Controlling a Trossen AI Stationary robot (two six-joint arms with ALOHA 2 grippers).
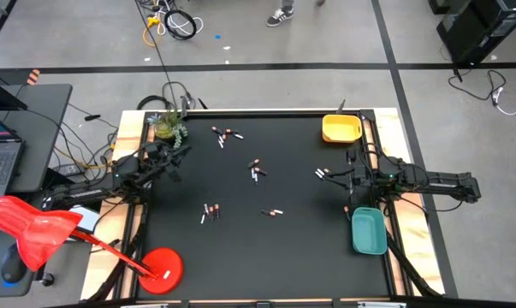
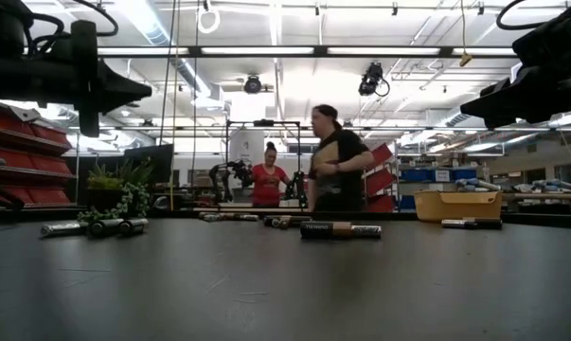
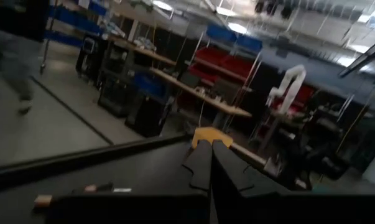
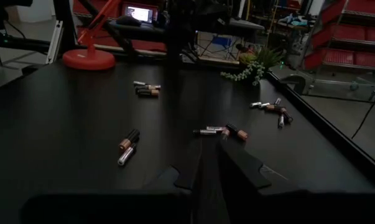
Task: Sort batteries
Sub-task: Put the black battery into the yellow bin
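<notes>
Batteries lie flat in small clusters on the black table: far left (image 1: 223,135), centre (image 1: 256,168), near left (image 1: 210,211), near centre (image 1: 272,212), and right (image 1: 324,174). The right wrist view shows several of them (image 4: 219,131). My left gripper (image 1: 179,156) hovers shut at the table's left side, its fingers together (image 3: 211,144). My right gripper (image 1: 347,177) hovers shut at the right side (image 4: 212,144), just short of the right cluster. Neither gripper holds anything.
A yellow tray (image 1: 341,128) sits at the far right corner and a teal tray (image 1: 367,229) at the near right edge. A small plant (image 1: 168,127) stands at the far left corner, a red lamp base (image 1: 163,265) near left. Two people (image 2: 337,156) are beyond the far edge.
</notes>
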